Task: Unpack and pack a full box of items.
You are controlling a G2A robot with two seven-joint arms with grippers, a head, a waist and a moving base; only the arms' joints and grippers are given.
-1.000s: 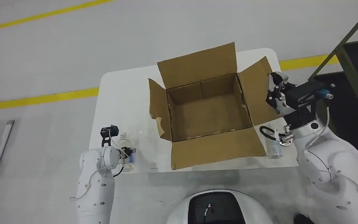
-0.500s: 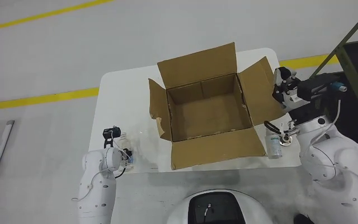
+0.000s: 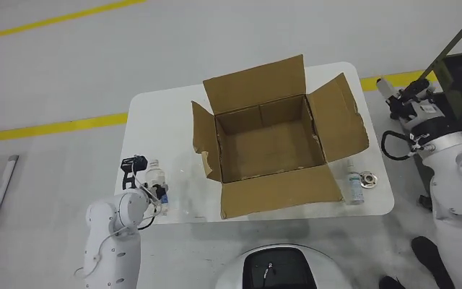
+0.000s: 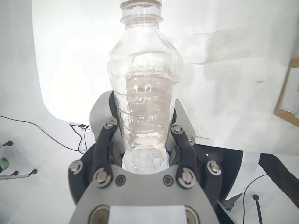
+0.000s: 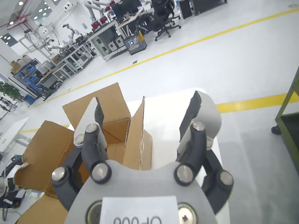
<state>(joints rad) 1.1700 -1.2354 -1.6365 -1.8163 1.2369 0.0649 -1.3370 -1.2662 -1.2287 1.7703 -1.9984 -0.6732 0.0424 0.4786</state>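
Taking stock at the turn between unpacking and packing, as judged from the layout.

Box (image 3: 278,189): cardboard, four flaps folded out, mid-table (image 3: 166,123); interior bare down to its floor. Unpacking looks done; nothing repacked yet.

Water bottle (image 4: 144,71): clear, capped, seemingly part full. Lodged between the jaws of the left gripper (image 4: 143,117), which clench its lower body; the cap points away from the wrist, out beyond the fingertips. The box lies well apart from these jaws, across bare tabletop. Probably the first item bound for the box.

Right gripper (image 5: 146,99): jaws spread, nothing between them. The box sits ahead of and below the fingertips, well apart.

Small bottle (image 3: 351,189): lying flat just beside the box's front flap, well apart from the spread jaws. Round disc-like piece (image 3: 369,178) just beside it; kind unclear. Both await packing.
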